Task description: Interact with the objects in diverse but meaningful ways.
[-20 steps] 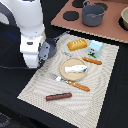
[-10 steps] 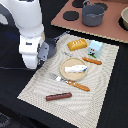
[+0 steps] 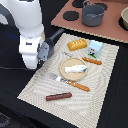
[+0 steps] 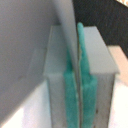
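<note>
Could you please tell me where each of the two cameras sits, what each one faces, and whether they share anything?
Exterior view: sits off the arm, raised, looking down at an angle on the placemat with the plate, bread block, carton, sausage stick and the pot beyond; the white arm fills the exterior view's left.
Wrist view: sits on the wrist, looking along the gripper; its green-padded fingers stand part open, with a blurred pale surface behind.
Shared: the robot itself, the grey pan in its gripper and the placemat.
</note>
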